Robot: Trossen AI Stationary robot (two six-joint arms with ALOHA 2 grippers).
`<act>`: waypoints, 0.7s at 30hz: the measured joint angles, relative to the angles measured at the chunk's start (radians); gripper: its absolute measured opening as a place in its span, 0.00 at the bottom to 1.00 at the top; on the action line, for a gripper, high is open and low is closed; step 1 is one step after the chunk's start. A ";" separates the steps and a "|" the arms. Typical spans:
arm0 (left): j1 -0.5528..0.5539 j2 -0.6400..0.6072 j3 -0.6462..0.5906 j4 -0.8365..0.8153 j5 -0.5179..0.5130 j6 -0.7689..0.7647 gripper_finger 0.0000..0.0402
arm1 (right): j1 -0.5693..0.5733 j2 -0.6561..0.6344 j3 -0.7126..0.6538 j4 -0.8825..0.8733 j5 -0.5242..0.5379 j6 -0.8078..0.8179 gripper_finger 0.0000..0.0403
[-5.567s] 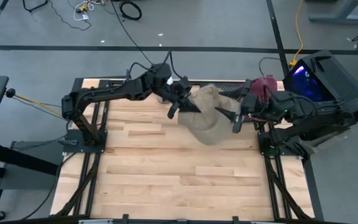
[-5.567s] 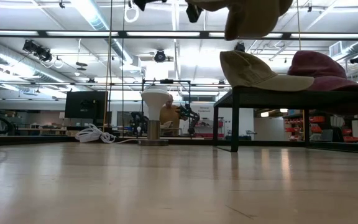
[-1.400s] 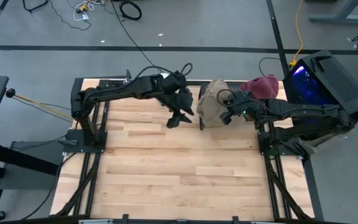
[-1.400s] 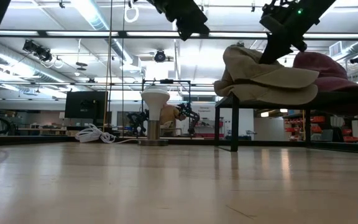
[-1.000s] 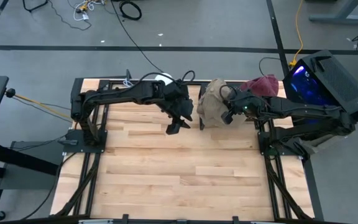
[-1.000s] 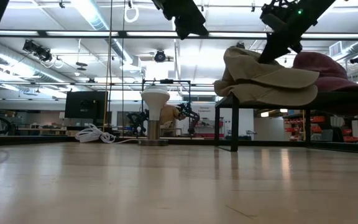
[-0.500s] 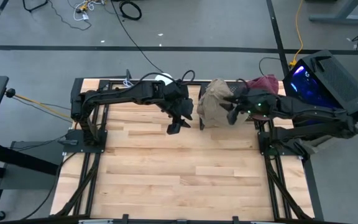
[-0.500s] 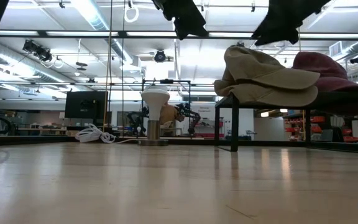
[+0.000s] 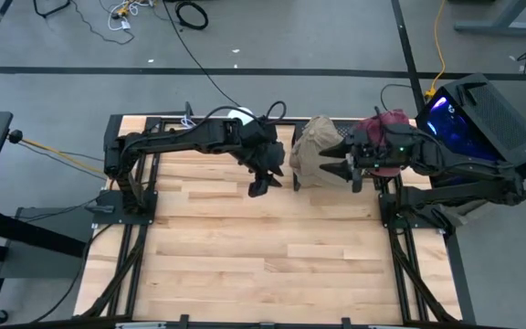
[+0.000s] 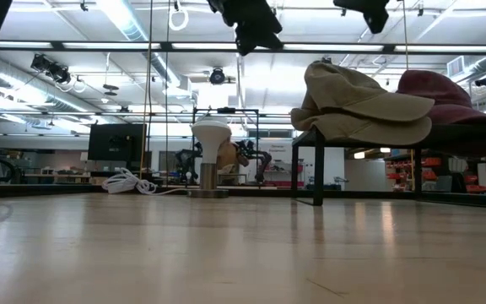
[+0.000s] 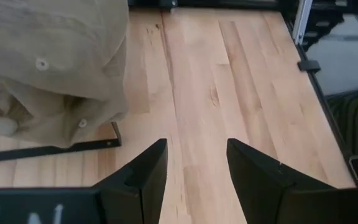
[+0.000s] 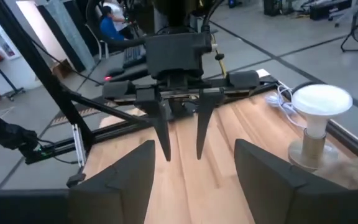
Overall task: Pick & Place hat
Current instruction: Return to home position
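Note:
A tan hat (image 10: 357,89) lies crown up on a second tan hat (image 10: 369,127), which rests on a black rack (image 10: 319,169) at the table's far right; from above, the tan hats (image 9: 313,153) read as one heap. A maroon hat (image 10: 445,93) sits on the rack beside them. My right gripper (image 9: 341,172) hovers open just above the tan hats' near right side, touching nothing. My left gripper (image 9: 261,183) hangs open in the air left of the rack, with the tan hat (image 11: 48,62) beside its fingers in the left wrist view.
A white mushroom-shaped stand (image 9: 240,115) stands at the far edge behind my left arm. Bare wood (image 9: 263,256) fills the near half of the table. Beyond the table, a person in blue (image 12: 110,18) sits in the room.
My right gripper has opened, let go of the upper tan hat, risen and drawn back a little toward the table's right edge. The hat stays on the stack, its crown rounder than before.

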 joint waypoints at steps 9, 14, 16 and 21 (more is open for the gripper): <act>-0.023 -0.001 -0.001 -0.068 0.144 0.176 0.43 | 0.054 -0.022 -0.024 -0.073 0.053 -0.068 0.54; -0.022 -0.096 -0.139 0.043 0.109 0.132 0.43 | 0.174 -0.114 -0.165 0.011 0.189 -0.011 0.54; -0.021 -0.169 -0.246 0.145 0.094 0.110 0.43 | 0.214 -0.158 -0.238 0.086 0.191 -0.009 0.54; -0.026 -0.415 -0.515 0.366 -0.028 0.019 0.43 | 0.272 -0.270 -0.384 0.239 0.174 -0.026 0.54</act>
